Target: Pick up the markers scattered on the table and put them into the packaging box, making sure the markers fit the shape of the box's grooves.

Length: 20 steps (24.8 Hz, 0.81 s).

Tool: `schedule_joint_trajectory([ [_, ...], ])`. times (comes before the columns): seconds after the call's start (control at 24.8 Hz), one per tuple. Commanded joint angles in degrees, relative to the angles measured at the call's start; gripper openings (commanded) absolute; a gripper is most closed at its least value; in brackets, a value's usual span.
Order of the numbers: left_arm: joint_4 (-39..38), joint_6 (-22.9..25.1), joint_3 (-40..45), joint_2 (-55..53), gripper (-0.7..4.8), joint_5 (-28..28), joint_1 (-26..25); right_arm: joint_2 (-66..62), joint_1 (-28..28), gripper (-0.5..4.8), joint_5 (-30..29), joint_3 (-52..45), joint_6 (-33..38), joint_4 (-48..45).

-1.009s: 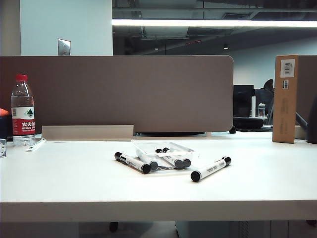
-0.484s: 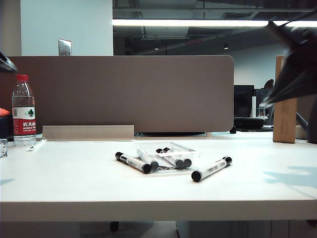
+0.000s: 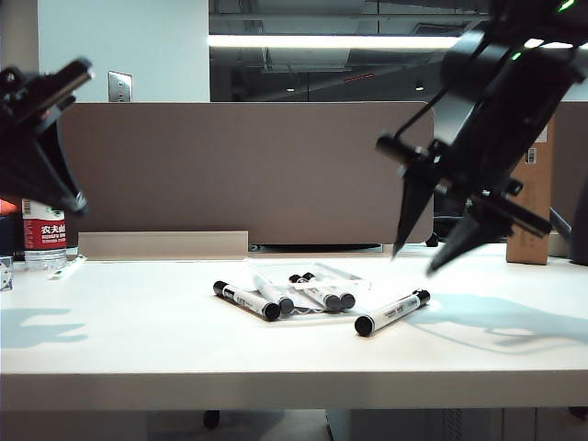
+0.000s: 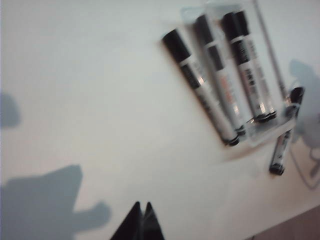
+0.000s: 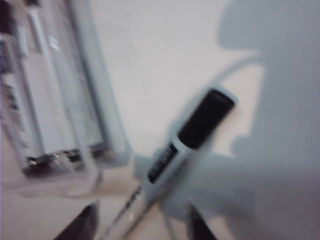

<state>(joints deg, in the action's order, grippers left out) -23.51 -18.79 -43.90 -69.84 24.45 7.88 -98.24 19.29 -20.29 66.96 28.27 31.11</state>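
Observation:
Several white-barrelled, black-capped markers lie mid-table [image 3: 138, 340]. One marker [image 3: 390, 313] lies loose to the right of the clear packaging box [image 3: 342, 273]. Another marker [image 3: 245, 301] lies by the box's left side, and three more [image 3: 323, 296] rest in it. My right gripper [image 3: 416, 259] hangs open above the loose marker. In the right wrist view that marker [image 5: 195, 127] runs between the spread fingertips of the right gripper [image 5: 143, 210], beside the box [image 5: 107, 130]. My left gripper [image 3: 75, 202] hovers high at far left. In its wrist view the left gripper [image 4: 141, 205] is shut and empty, far from the markers [image 4: 200, 90] and the box [image 4: 272, 55].
A water bottle [image 3: 41, 237] stands at the back left, partly behind the left arm. A tall brown carton [image 3: 531, 197] stands at the back right. A brown partition [image 3: 248, 175] runs along the table's far edge.
Both arms have swung into view, the left at the far left and the right down over the loose marker. The markers and the box have not moved.

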Motion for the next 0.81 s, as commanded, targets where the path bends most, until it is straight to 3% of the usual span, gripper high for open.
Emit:
schedule_joint_trajectory([
  [0.04,-0.79,1.92,-0.26,0.22,-0.01,0.04,0.07,-2.91,0.61,2.16,4.33,3.63,-1.33,4.20],
  [0.36,-0.85,3.15,-0.26,0.22,0.00,0.11,0.07,-5.46,2.12,1.97,8.72,4.98,-0.57,1.38],
  [0.81,-1.29,3.87,-0.26,0.22,0.01,0.28,0.07,-9.01,2.32,1.97,10.23,5.40,0.50,2.29],
])
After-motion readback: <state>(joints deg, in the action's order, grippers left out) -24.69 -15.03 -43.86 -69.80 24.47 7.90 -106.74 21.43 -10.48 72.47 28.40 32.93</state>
